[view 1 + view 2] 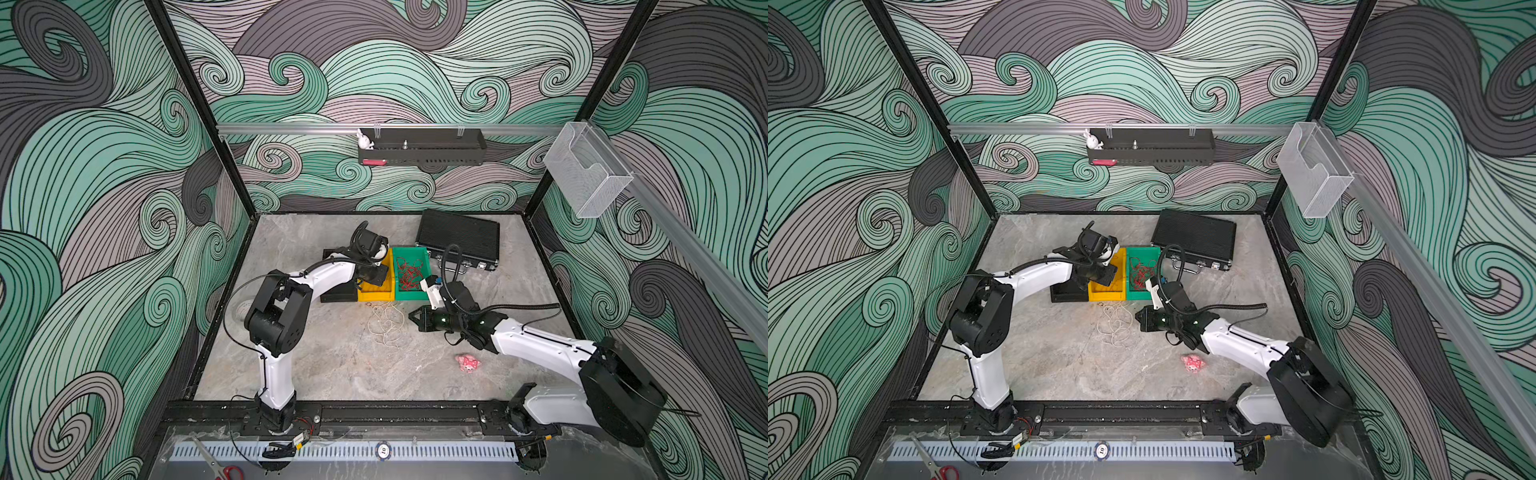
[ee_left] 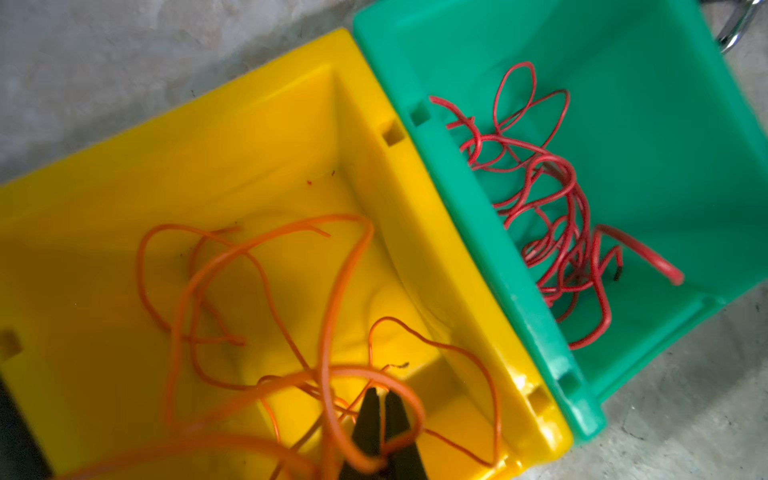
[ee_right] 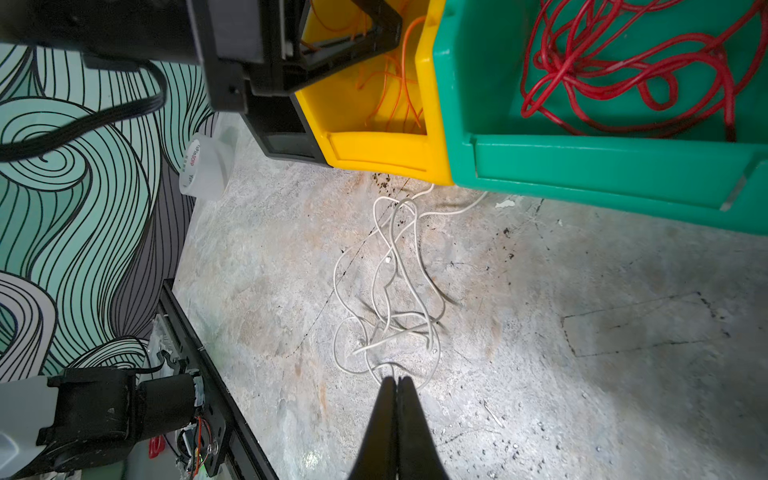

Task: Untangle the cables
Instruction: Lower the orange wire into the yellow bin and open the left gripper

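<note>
The orange cable lies in loose loops inside the yellow bin. My left gripper reaches down into that bin and is shut on one orange loop, with other loops hanging blurred close to the camera. The red cable sits bunched in the green bin beside it. In front of the bins, the white cable is spread in tangled loops on the table. My right gripper is shut just short of its nearest loop, with nothing seen between the fingers. In a top view this gripper is right of the white cable.
A black bin stands left of the yellow bin. A black case lies behind the green bin. A pink plush toy sits front right, and a tape roll is by the left wall.
</note>
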`<state>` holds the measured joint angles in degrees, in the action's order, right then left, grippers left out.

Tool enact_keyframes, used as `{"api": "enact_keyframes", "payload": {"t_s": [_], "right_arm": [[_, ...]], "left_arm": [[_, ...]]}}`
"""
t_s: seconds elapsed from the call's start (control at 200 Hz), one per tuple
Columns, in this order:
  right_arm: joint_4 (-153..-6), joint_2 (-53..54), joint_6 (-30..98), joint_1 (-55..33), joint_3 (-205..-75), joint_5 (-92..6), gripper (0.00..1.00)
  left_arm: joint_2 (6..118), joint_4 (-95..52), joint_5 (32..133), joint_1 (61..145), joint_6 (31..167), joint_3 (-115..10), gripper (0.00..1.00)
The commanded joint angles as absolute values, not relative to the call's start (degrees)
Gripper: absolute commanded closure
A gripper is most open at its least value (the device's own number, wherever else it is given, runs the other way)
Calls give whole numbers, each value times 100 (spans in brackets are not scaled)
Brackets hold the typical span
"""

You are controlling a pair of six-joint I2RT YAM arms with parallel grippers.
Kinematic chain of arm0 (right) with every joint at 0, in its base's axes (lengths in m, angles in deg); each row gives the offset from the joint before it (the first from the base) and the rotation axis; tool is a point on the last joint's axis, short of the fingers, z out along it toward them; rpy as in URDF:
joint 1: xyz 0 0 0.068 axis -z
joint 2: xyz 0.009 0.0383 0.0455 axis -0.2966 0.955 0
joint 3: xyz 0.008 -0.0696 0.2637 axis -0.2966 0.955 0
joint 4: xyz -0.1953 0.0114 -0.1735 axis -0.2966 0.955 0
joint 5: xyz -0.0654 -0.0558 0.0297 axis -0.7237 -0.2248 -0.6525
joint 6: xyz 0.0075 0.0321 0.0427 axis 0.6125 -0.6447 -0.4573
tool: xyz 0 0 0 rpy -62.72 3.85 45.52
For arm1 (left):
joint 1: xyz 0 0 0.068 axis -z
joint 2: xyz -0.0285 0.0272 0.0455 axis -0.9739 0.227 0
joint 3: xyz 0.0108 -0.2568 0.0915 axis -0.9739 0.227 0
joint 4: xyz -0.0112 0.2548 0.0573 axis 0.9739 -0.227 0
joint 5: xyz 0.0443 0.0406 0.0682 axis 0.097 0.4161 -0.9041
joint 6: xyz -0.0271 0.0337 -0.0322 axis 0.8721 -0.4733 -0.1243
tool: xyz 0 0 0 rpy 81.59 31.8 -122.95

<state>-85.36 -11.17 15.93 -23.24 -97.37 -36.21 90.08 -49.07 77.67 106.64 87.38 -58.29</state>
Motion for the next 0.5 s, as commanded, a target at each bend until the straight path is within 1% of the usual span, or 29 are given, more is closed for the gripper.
{"api": "enact_keyframes", "payload": {"t_s": [0.0,0.175,0.25,0.33,0.37,0.44,0.495], "right_arm": [[-8598,-1104,1568,-2285,-9675,-3592,94],[-8636,-1086,1540,-2282,-9653,-3575,94],[-8627,-1098,1543,-2284,-9659,-3574,94],[-8621,-1121,1541,-2276,-9649,-3572,94],[-8606,-1138,1549,-2274,-9640,-3573,94],[-8595,-1172,1549,-2274,-9627,-3583,94],[-8585,-1192,1549,-2274,-9632,-3576,94]], "left_arm": [[9160,-5228,7889,10650,8785,-5984,100],[9262,-5377,7956,10650,8797,-6062,100],[9217,-5370,7985,10650,8838,-6064,89],[9141,-5377,7982,10654,8858,-6077,71],[9094,-5394,7956,10658,8850,-6082,64],[9007,-5429,7914,10658,8849,-6101,54],[8936,-5472,7881,10667,8849,-6126,50]]}}
